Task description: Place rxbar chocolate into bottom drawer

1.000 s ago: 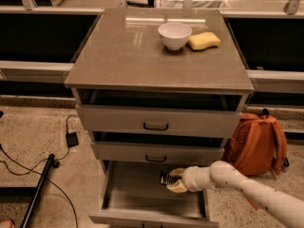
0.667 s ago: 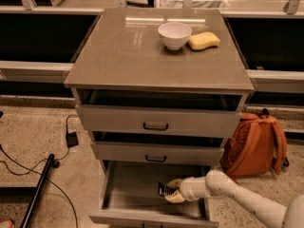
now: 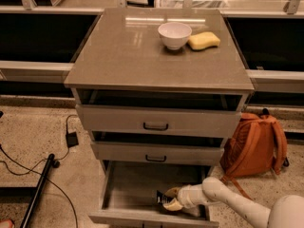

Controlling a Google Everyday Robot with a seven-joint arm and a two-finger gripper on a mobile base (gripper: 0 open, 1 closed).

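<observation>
The bottom drawer [image 3: 130,191] of the grey cabinet is pulled open and shows its plain grey floor. My gripper [image 3: 169,199] reaches in from the right, low inside the drawer near its front right. Its pale fingers [image 3: 173,192] are opening around the rxbar chocolate [image 3: 161,198], a small black bar that sticks out to the left, just above the drawer floor. My white arm [image 3: 228,201] crosses over the drawer's right side.
Two upper drawers [image 3: 156,122] with dark handles are slightly ajar above the gripper. A white bowl [image 3: 175,34] and yellow sponge [image 3: 203,41] sit on the cabinet top. An orange backpack [image 3: 256,144] stands right of the cabinet. Cables [image 3: 71,137] and a black pole [image 3: 40,189] lie on the left.
My gripper has moved down and a little to the left, deeper into the bottom drawer, and is now opening around the black bar.
</observation>
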